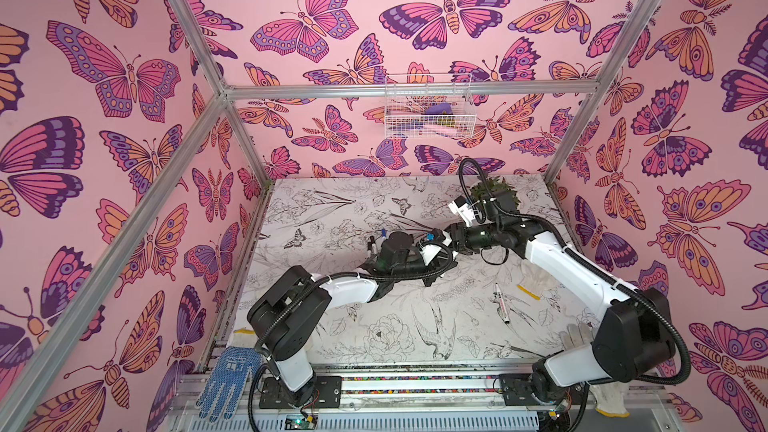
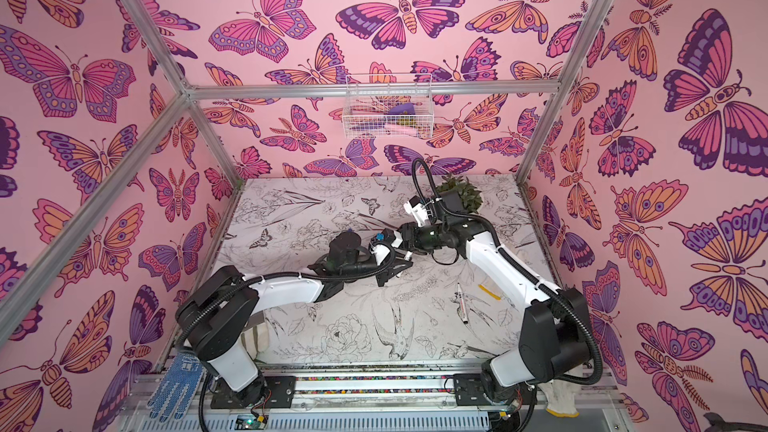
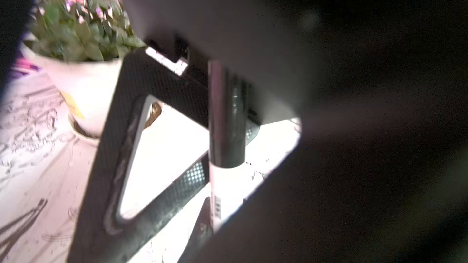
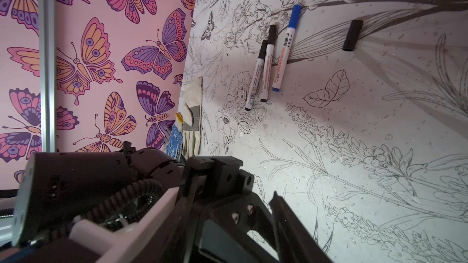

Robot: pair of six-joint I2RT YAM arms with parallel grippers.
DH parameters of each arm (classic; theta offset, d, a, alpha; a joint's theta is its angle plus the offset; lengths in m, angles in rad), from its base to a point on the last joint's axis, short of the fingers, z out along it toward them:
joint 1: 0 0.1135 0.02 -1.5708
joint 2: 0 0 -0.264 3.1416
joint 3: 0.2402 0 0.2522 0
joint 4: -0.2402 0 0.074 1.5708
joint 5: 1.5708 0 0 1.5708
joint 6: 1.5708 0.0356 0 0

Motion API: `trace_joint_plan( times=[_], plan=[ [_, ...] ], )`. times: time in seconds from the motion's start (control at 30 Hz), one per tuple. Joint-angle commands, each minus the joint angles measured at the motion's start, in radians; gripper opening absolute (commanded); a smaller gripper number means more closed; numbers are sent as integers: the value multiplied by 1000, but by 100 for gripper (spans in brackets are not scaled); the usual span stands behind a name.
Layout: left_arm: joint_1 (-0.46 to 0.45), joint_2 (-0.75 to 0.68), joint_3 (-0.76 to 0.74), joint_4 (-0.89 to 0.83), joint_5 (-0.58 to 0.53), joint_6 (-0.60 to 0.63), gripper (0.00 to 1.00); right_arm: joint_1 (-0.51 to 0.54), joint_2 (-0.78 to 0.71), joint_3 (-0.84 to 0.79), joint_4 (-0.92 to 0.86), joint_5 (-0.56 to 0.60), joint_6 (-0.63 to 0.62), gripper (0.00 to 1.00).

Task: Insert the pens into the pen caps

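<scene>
Left gripper (image 3: 221, 211) is clamping the held pen (image 3: 222, 183) above the middle of the table (image 1: 374, 338), jaws closed tight on the white barrel. That pen is showing a plain white body with a strip of dark print and is wearing a glossy black cap (image 3: 226, 122), seated flush on the barrel end. Right gripper (image 4: 268, 208) is reaching in from the table's right edge and sitting right up against the left one. I can't tell whether its jaws are apart or pressing on anything, since the fingers are overlapping other dark parts in every view. Three finished pens are lying nearly parallel left of the table's centre, about halfway between the near and far edges. These are a black-capped pen (image 4: 256, 77), a second black-capped pen (image 4: 268, 64) close against it, and a blue-capped pen (image 4: 285, 49) just beside those. Each is showing a white barrel with red and dark lettering and an end plug matching its cap colour. In both top views the left arm is hiding most of them. A loose black cap (image 4: 352, 35), a short plain cylinder, is lying on its side apart from the three. An uncapped pen (image 1: 501, 303) is lying alone right of centre toward the right edge, slim and white with red lettering and a small dark tip. It is lying near a white glove (image 1: 534, 280). A potted plant (image 1: 494, 193) is standing in the far right corner.
</scene>
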Motion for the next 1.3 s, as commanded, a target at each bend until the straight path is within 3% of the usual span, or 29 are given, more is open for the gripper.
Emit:
trace_joint_plan(
  times=[0.0, 0.27, 0.43, 0.57, 0.67, 0.83, 0.93, 1.0, 1.13, 1.27],
  plan=[
    [-2, 22, -38, 68, -8, 9, 0, -24, -32, 27, -6, -11, 30, 57],
    [39, 31, -113, 185, -58, -89, 0, -124, -149, -100, 199, -17, 173, 58],
    [95, 30, -172, 269, -112, -200, 0, -166, -187, -129, 191, 9, 179, 58],
    [172, -30, -272, 323, -245, -335, 0, -176, -185, -124, 124, 35, 129, 58],
    [231, -127, -324, 195, -346, -369, 0, -176, -171, -122, 77, 59, 106, 58],
    [306, -314, -348, -154, -500, -318, 0, -175, -159, -128, 76, 68, 105, 58],
    [357, -368, -327, -331, -534, -275, 0, -176, -152, -131, 82, 76, 106, 58],
    [386, -360, -307, -412, -553, -249, 0, -176, -150, -136, 87, 77, 106, 58],
    [445, -290, -262, -488, -559, -313, 0, -175, -141, -142, 97, 73, 109, 57],
    [454, -212, -206, -546, -562, -279, 0, -174, -147, -142, 83, 83, 92, 56]
  ],
)
